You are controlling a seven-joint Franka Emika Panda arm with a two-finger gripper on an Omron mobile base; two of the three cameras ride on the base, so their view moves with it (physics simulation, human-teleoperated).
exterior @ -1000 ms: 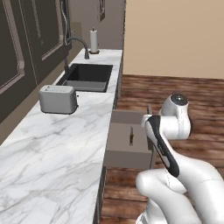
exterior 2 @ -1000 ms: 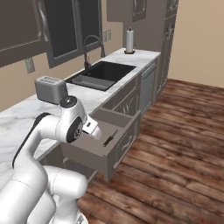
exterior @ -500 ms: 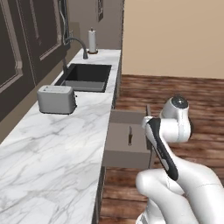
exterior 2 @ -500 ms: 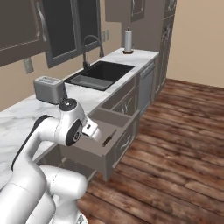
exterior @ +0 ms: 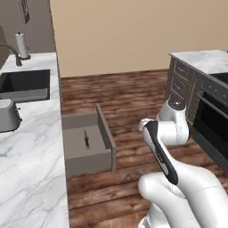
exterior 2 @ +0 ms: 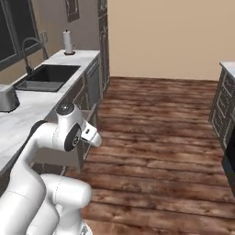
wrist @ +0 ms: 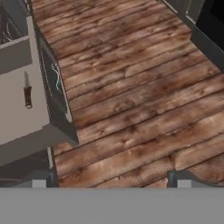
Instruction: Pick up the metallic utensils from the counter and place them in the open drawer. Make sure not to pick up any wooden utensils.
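The open drawer (exterior: 104,129) juts from the sink-side cabinets, its grey-brown box (wrist: 17,118) at the left of the hand view. The brown-handled knife (exterior: 86,139) lies flat on the drawer floor (wrist: 27,92). My gripper (wrist: 111,180) hangs open over the wooden floor, right of the drawer's front panel (wrist: 54,87), with nothing between its fingertips (wrist: 39,180). The marble island counter (exterior: 200,60) with its black stovetop edge (exterior: 220,78) stands at the far right. The silver-grey spoon and the wooden spoon are out of view.
The marble worktop (exterior: 31,178) with toaster (exterior: 8,116), sink (exterior: 24,84) and paper-towel roll (exterior: 21,44) runs along the left. A dark oven front (exterior: 211,120) sits under the island. Wooden floor (exterior 2: 160,137) lies open between the two.
The whole scene has swung: the base has turned right, so the drawer and sink worktop now sit far left and the island has come into view on the right.
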